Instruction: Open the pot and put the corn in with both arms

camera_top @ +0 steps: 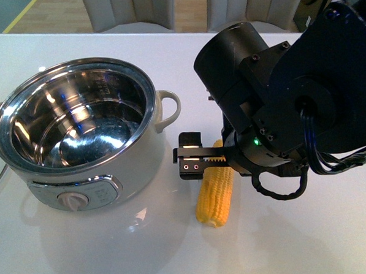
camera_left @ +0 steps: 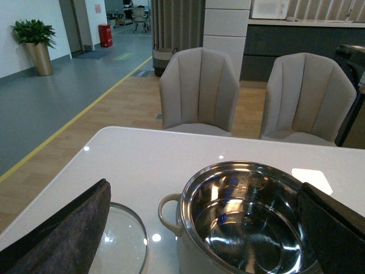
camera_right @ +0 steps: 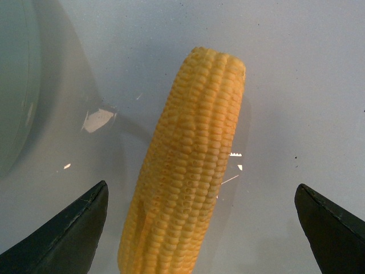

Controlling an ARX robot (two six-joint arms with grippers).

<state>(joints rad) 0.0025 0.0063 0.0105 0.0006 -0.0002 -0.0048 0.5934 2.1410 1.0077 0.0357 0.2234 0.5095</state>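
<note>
Glossy white table point(camera_top: 311, 247). Yellow corn cob point(camera_top: 215, 196) beside lidless white steel-lined pot point(camera_top: 143, 145). Right arm point(camera_top: 291, 88) jaws spread astride cob. Risk: off-centre closure rolls cob.

The corn point(camera_right: 188, 165) lies bare on the glossy white tabletop point(camera_right: 296, 85), its blunt cut end pointing away from the camera. The right gripper point(camera_right: 202, 228) hangs over it with its dark fingers point(camera_right: 68, 234) spread wide, one on either side of the cob and neither touching it. The pale curved wall of the pot point(camera_right: 14, 85) shows at the edge of the view, apart from the corn.
</note>
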